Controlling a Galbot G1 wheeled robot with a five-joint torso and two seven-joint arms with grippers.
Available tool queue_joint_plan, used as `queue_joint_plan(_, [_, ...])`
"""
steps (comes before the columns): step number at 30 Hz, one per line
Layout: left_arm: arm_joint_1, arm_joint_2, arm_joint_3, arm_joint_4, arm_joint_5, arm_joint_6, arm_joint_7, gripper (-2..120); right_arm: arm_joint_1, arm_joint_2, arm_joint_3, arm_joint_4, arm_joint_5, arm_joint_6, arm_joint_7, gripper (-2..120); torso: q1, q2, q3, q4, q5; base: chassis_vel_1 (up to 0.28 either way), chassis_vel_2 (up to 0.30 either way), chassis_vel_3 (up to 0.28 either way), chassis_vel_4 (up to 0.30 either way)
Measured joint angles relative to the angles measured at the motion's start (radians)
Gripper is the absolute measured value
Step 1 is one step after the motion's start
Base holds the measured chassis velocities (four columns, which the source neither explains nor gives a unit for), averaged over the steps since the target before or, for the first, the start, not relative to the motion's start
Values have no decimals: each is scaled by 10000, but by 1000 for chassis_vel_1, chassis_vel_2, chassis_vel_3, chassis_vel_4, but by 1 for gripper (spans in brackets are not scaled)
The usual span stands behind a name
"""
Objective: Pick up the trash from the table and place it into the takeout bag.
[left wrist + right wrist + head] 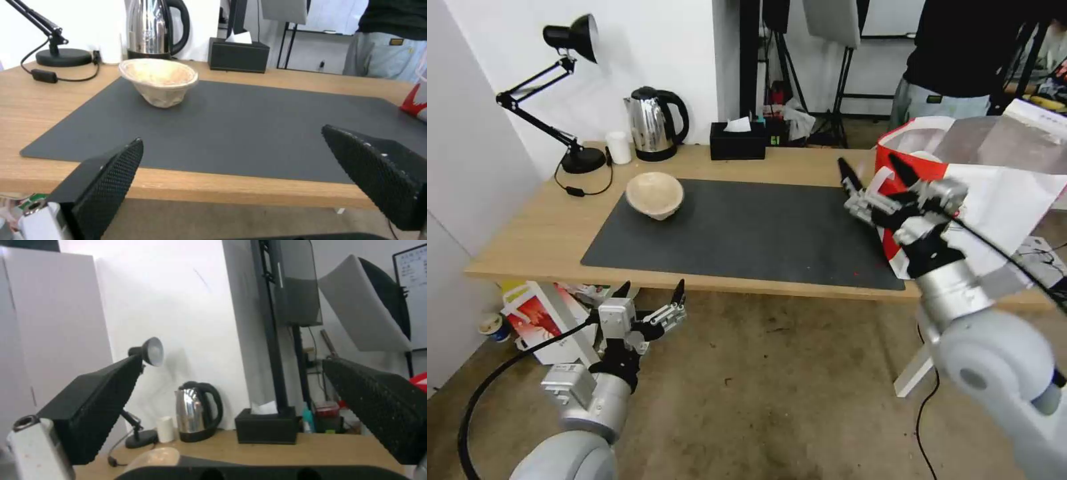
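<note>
One piece of trash, a beige paper-pulp bowl [655, 195] [159, 80], stands upright on the far left corner of the dark grey mat [747, 233] on the table [527, 233]. Its rim also shows in the right wrist view [153, 456]. The takeout bag [1000, 193], white with a red side panel, stands open at the table's right end; its red edge [416, 100] is in the left wrist view. My right gripper [870, 167] [232, 360] hangs open and empty above the mat, just left of the bag. My left gripper [650, 290] [232, 135] is open and empty, low in front of the table's front edge.
Along the back edge stand a black desk lamp [580, 160], a small white cup [619, 147], a steel kettle [654, 123] and a black tissue box [737, 140]. A red-and-white paper bag [540, 320] lies on the floor under the table's left end.
</note>
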Motion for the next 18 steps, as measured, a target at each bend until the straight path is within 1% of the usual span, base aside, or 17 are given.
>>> queue_joint_plan(2, [18, -12, -9, -12, 2, -5, 0, 100, -234, 210, -140, 23, -391, 292, 114, 100, 0, 0, 0, 1, 0, 0, 0, 0, 0])
queue_joint_plan(3, [18, -12, -9, -12, 2, -5, 0, 100, -234, 210, -140, 23, -391, 292, 114, 100, 0, 0, 0, 1, 0, 0, 0, 0, 0])
queue_joint_plan(6, [33, -17, -12, -12, 4, -13, 0, 100, -784, 627, -296, 112, -1152, 716, 484, 100, 0, 0, 0, -2, 1, 0, 0, 0, 0])
queue_joint_plan(8, [32, -15, -12, -13, 4, -14, 0, 100, -908, 718, -320, 130, -1359, 777, 601, 100, 0, 0, 0, -1, 1, 0, 0, 0, 0])
queue_joint_plan(10, [-3, -14, -17, -10, 4, -17, 0, 100, -1548, 1125, -453, 211, -2443, 1022, 1343, 100, 0, 0, 0, -1, 1, 0, 0, 0, 0])
queue_joint_plan(11, [-11, -14, -17, -6, 5, -17, 0, 100, -1723, 1217, -489, 244, -2747, 1054, 1587, 100, 0, 0, 0, -2, 2, 0, 0, 0, 0])
queue_joint_plan(12, [-11, -14, -17, -6, 5, -17, 0, 100, -1723, 1217, -489, 244, -2747, 1054, 1587, 100, 0, 0, 0, -2, 2, 0, 0, 0, 0])
queue_joint_plan(13, [-27, -13, -14, 9, 5, -19, 1, 100, -2179, 1386, -562, 299, -3452, 1075, 2153, 100, 0, 0, -1, -2, 0, 0, 0, 0, 0])
queue_joint_plan(15, [-37, -14, -10, 24, 5, -20, 2, 100, -2652, 1524, -621, 319, -4157, 1075, 2679, 100, 0, 0, -1, -1, 0, 0, 0, 0, 0])
queue_joint_plan(16, [-37, -14, -10, 24, 5, -20, 2, 100, -2652, 1524, -621, 319, -4157, 1075, 2679, 100, 0, 0, -1, -1, 0, 0, 0, 0, 0])
queue_joint_plan(17, [-53, -11, -9, 38, 5, -22, 2, 100, -3152, 1657, -691, 320, -4906, 1060, 3180, 100, 0, 0, -1, -2, 1, 0, 0, 0, 0])
queue_joint_plan(18, [-62, -5, -8, 47, 4, -23, 3, 100, -3359, 1717, -725, 311, -5232, 1020, 3445, 100, 0, 0, -1, -3, 1, 0, 0, 0, 0])
